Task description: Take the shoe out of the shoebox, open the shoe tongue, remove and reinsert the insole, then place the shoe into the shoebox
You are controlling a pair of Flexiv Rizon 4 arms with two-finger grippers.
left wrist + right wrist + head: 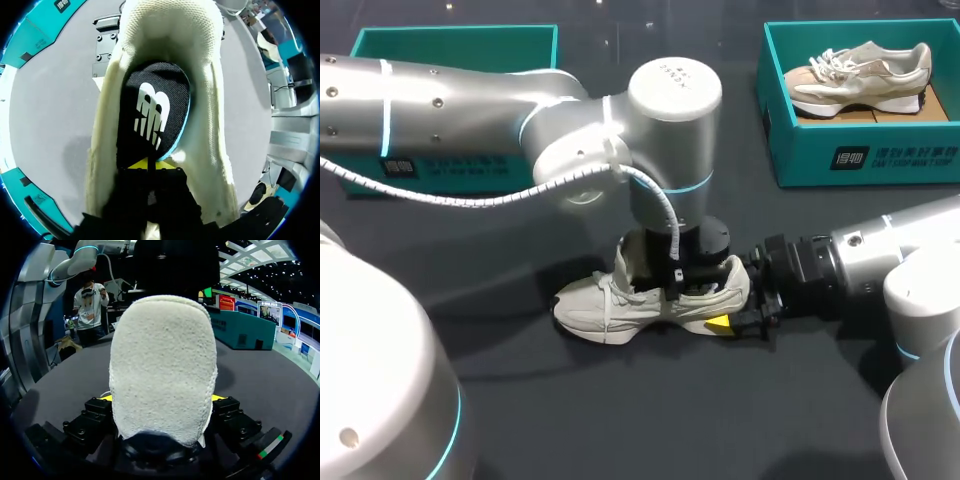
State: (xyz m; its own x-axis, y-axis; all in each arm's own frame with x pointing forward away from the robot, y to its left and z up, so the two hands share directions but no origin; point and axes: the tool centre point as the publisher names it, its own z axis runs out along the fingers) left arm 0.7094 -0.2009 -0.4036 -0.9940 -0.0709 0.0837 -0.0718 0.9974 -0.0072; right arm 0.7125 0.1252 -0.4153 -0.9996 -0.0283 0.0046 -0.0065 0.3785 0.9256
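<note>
Heel of the cream shoe (162, 370), seen close from the R wrist: it sits betw. the R jaws, which are clamped on it, one yellow tip (106, 398) touching each side.

Head view: the shoe stands on its sole at the middle of the dark table (620, 410), toe toward the L side, heel toward the R arm (880, 265), which comes in low from the R edge. The L arm (470, 100) comes in from the L edge, reaches past the middle & points straight down into the shoe's mouth.

L wrist view: L jaws together, yellow fingertips (137, 165) side by side w. only a thin seam betw. them, touching the near edge of the black insole (152, 110). Cannot tell whether any of it is pinched. The insole sits inside the shoe, white logo up, teal rim showing along one side. Fleecy lining walls it in on both sides.

L shoebox (450, 45), teal & open, stands at the table's far L. R shoebox (865, 155), same kind, stands at far R w. a second shoe (860, 75) lying in it, well apart from both arms.
</note>
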